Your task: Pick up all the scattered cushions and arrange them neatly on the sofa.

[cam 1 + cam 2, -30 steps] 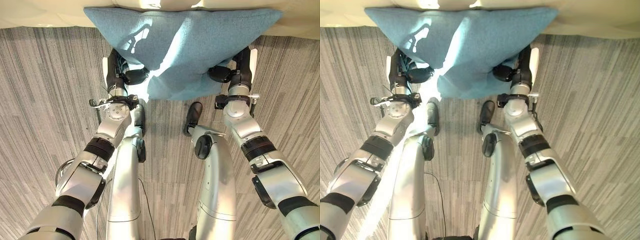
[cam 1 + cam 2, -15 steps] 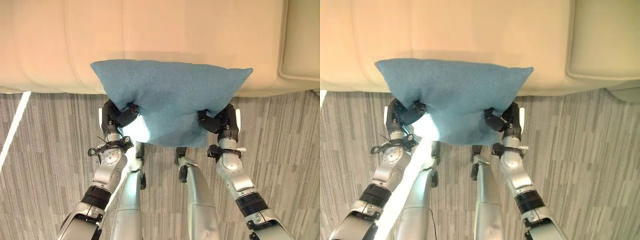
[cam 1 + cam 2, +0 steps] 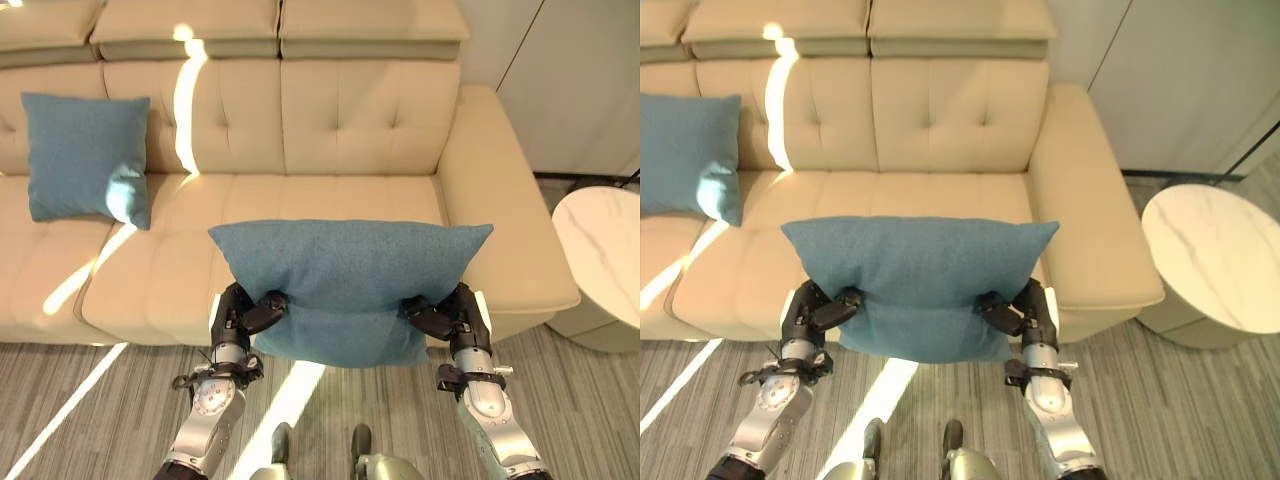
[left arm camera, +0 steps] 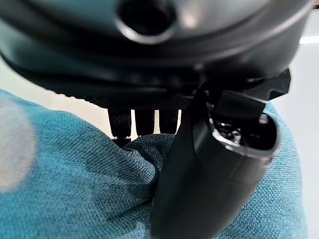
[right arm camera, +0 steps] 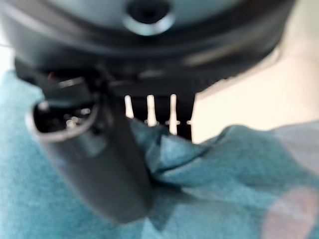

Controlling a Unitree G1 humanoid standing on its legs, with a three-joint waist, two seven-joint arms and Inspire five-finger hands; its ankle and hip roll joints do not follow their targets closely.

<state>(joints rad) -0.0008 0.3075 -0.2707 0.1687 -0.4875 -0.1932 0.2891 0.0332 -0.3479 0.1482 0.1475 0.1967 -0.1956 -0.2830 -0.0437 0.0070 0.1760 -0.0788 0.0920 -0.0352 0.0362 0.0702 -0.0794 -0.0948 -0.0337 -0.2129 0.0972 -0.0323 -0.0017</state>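
I hold a blue cushion up in front of the beige sofa, over the front of its right-hand seat. My left hand pinches its lower left part and my right hand its lower right. Both wrist views show a thumb pressed on the blue cloth, with the fingers behind it. A second blue cushion leans upright against the sofa's backrest at the left.
A round white marble-topped side table stands right of the sofa's arm. Grey striped carpet lies before the sofa, with bands of sunlight across it and the seats. A pale wall is behind at the right.
The camera has tilted up from the floor to the whole sofa. The held cushion now stands over the seat's front rather than low by the floor; both hands keep their hold.
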